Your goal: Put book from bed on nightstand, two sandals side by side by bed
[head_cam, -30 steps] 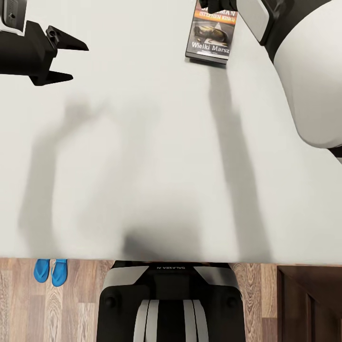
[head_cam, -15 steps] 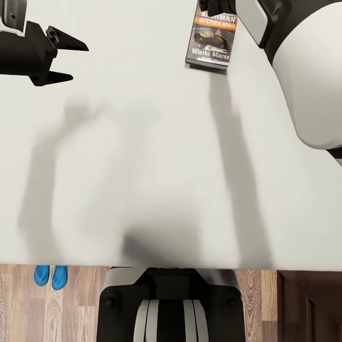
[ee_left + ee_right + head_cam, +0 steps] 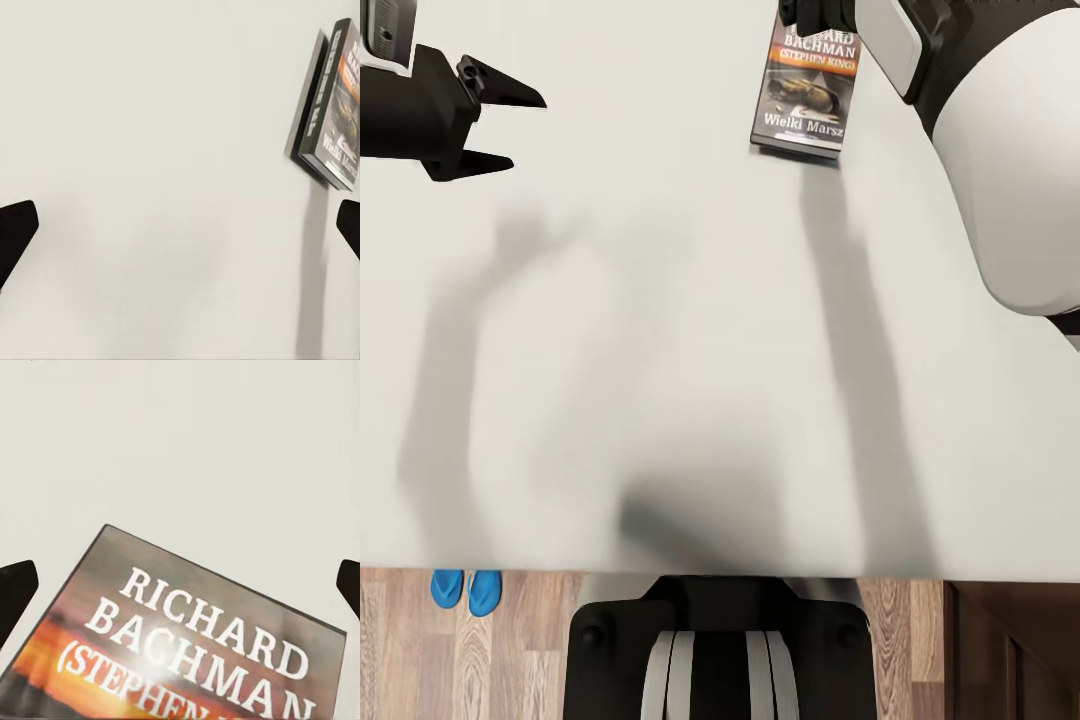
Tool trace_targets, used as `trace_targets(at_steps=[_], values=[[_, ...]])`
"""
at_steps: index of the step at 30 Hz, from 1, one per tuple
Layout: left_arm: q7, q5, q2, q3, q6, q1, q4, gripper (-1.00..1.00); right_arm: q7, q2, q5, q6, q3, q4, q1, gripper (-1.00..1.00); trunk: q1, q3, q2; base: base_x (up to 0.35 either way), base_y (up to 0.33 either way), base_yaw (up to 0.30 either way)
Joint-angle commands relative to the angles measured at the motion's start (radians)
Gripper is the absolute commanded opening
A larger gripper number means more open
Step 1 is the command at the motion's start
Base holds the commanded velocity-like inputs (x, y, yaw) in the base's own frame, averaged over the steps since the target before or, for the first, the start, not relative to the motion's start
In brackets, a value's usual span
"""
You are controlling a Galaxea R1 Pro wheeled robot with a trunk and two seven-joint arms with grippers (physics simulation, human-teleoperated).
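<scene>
The book [image 3: 805,90] lies flat on the off-white bed [image 3: 660,350], far from me and to the right, its dark cover with white title and orange band facing up. My right gripper [image 3: 815,10] hovers over the book's far end. In the right wrist view that gripper [image 3: 180,585] is open, fingertips wide apart, with the book's title [image 3: 202,645] just beneath. My left gripper [image 3: 525,130] hangs open over bare mattress at the far left, holding nothing; its wrist view has the book [image 3: 334,112] off to one side. The two blue sandals [image 3: 465,590] lie side by side on the floor, partly hidden by the bed's near edge.
My base [image 3: 720,650] stands against the bed's near edge on the wood-plank floor [image 3: 510,660]. A dark-brown nightstand [image 3: 1010,650] sits at the near right corner beside the bed. Arm shadows fall across the mattress.
The camera has moved: the bed's near edge sits lower in the picture and hides more of the sandals. More of the book's title shows below the right gripper. The left gripper holds still.
</scene>
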Motion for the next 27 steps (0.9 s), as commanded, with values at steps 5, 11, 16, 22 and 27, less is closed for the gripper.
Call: trace_targets(at_steps=[5,11,16,22,27], values=[[0.010,0.009,0.001,-0.001,0.002,-0.001,0.000,1.00,0.000,0.000,0.005,0.006,0.003,-0.002,0.000,1.00,0.000,0.000,0.000,0.081,0.000,0.000],[0.008,0.009,0.001,-0.001,0.002,0.003,0.000,1.00,0.000,0.000,0.004,0.005,0.001,-0.001,0.001,1.00,0.000,0.000,0.000,0.022,0.000,0.000],[0.007,0.009,0.000,-0.001,0.002,0.004,0.000,1.00,0.000,0.000,0.005,0.005,-0.001,0.002,0.001,1.00,0.000,0.000,0.000,0.008,0.000,0.000],[0.006,0.009,0.000,-0.001,0.002,0.005,0.000,1.00,0.000,0.000,0.006,0.009,-0.003,0.005,0.003,1.00,0.000,0.000,0.000,0.003,0.000,0.000],[0.007,0.011,0.000,-0.001,0.001,0.005,0.000,1.00,0.000,0.002,0.006,0.012,-0.003,0.007,0.005,1.00,0.000,0.000,0.000,0.001,0.000,0.000]])
